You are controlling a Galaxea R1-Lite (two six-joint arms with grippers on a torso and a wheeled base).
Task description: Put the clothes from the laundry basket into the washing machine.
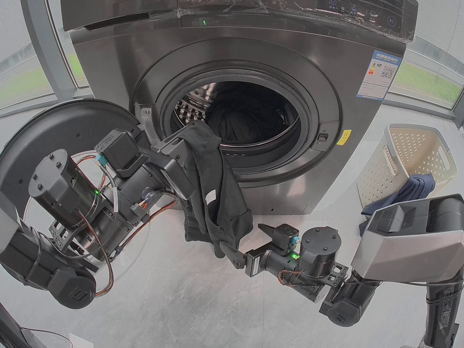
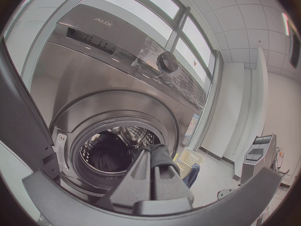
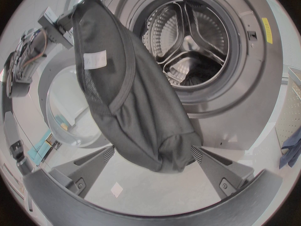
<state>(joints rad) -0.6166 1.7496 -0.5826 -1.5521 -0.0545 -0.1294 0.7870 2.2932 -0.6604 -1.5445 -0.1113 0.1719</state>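
Observation:
A black garment (image 1: 217,194) hangs from my left gripper (image 1: 186,138), which is shut on its top edge just in front of the washing machine's open drum (image 1: 270,141). In the left wrist view the fingers (image 2: 166,179) pinch the black fabric (image 2: 160,154). My right gripper (image 1: 227,251) is open under the garment's lower end. That hanging end (image 3: 169,154) sits between its spread fingers (image 3: 108,154). Dark clothes (image 1: 237,117) lie inside the drum. The cream laundry basket (image 1: 420,146) stands on the floor at the right, with a blue garment (image 1: 411,189) draped over its edge.
The machine's round door (image 1: 63,126) is swung open at the left, behind my left arm. The grey floor (image 1: 193,296) in front of the machine is bare. Windows stand behind the machine on both sides.

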